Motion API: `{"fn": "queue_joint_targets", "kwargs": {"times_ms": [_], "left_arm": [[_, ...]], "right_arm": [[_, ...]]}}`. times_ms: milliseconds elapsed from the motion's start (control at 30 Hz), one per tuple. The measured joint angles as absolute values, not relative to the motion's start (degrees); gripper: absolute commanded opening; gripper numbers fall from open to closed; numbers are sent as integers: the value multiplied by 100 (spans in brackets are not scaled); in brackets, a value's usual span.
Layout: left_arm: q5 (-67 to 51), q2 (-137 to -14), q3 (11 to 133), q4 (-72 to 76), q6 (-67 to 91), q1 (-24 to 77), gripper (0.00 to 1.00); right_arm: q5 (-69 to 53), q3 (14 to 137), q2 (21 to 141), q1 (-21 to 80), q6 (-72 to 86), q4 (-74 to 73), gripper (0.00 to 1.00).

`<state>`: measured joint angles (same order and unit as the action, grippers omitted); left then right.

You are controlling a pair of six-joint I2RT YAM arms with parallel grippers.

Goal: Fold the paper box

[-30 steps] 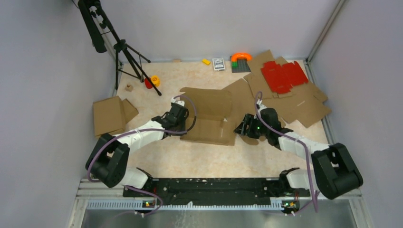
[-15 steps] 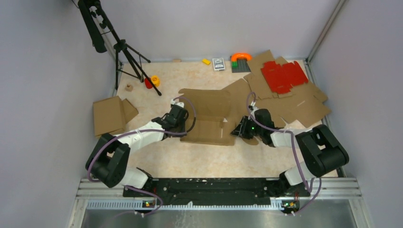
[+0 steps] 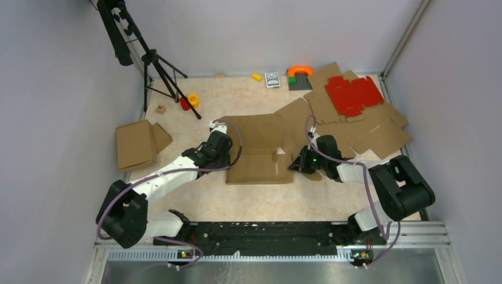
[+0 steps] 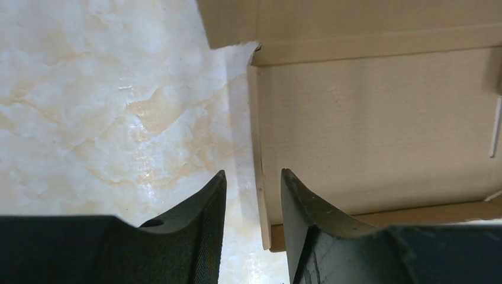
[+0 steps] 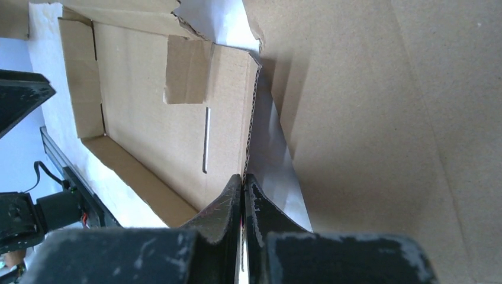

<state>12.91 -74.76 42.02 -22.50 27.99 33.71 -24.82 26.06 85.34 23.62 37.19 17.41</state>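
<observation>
Overall: you're getting soft, even overhead light on the table [image 3: 195,195] around the paper box [image 3: 260,157], and the top view is sharp.
Shadows: short and faint, hugging the arms on either side of the paper box.
Left wrist: pale sheen on the table left of the paper box, a shadow strip along its edge, and the left gripper [image 4: 253,173] near-black and slightly soft.
Right wrist: blown-out white patches beside the paper box wall, and the right gripper [image 5: 243,177] blurred up close.

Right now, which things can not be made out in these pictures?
- Right wrist view: how deep the paper box wall sits in the shut right tool; its fingers hide it.
- Left wrist view: the box's right end and the far part of its lid, cut by the frame edges.
- Top view: print on the small far box, too small.
</observation>
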Motion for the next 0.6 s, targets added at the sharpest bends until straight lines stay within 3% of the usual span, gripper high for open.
{"fn": "queue_joint_targets", "kwargs": {"times_ms": [167, 300, 400, 600], "left_arm": [[1590, -7013, 4263, -2338, 2674, 3817, 40], [1597, -7155, 4698, -2401, 2499, 4464, 50], [1525, -7537, 5146, -2235, 2314, 5140, 56], [1076, -8807, 5929, -1750, 1922, 6031, 57]], "right_arm": [[-2445, 2751, 8534, 2362, 3708, 1455, 0], [-2373, 2917, 8534, 2364, 3706, 1133, 0], [-2298, 3000, 8534, 2386, 3710, 939, 0], [-2333, 3024, 8534, 2394, 3730, 827, 0]]}}
